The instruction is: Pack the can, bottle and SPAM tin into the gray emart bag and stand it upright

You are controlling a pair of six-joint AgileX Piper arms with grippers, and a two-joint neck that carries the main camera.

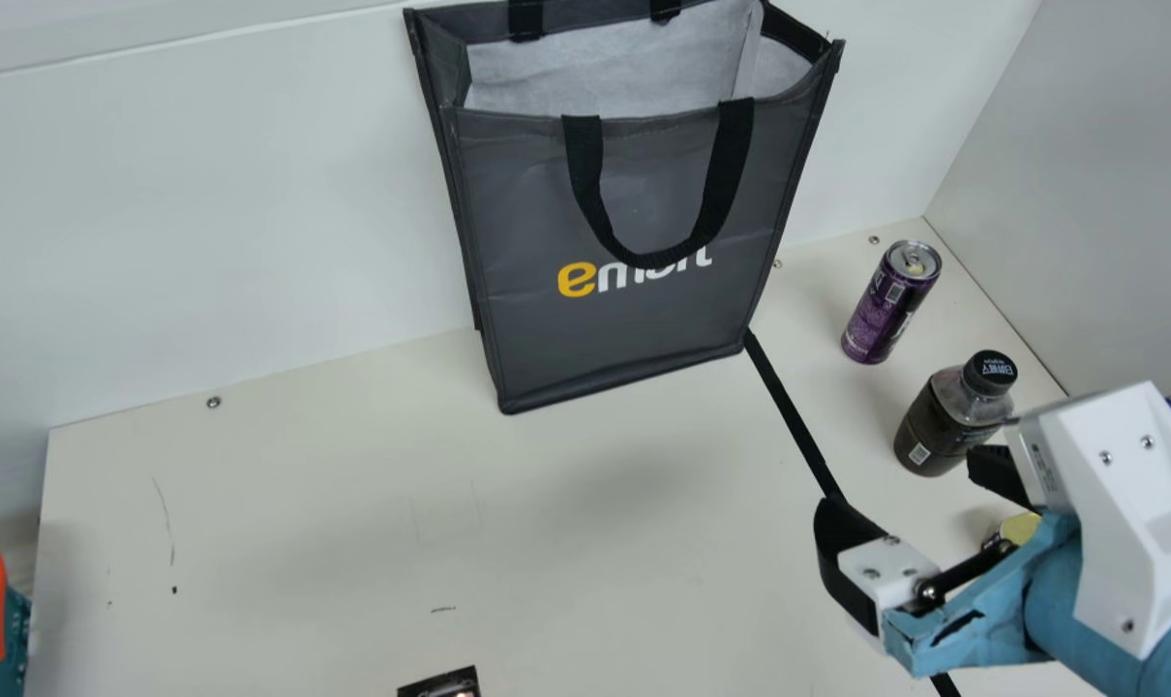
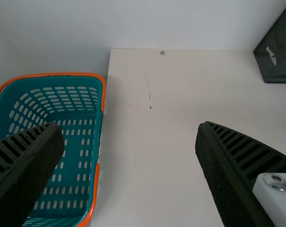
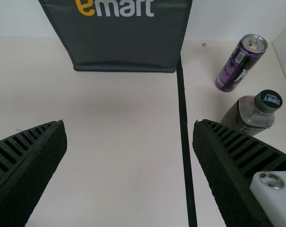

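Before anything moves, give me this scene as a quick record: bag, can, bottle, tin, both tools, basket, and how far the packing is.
Bag: gray, upright, mouth open, against the back wall
Can: purple, upright, right of the bag
Bottle: dark, black cap, upright, nearer than the can
Tin: gold, mostly hidden behind the right tool
Right tool: open, holding nothing
Left tool: open, holding nothing
Basket: teal, orange rim, off the table's left side
Packing: bag standing; can, bottle, tin all outside it
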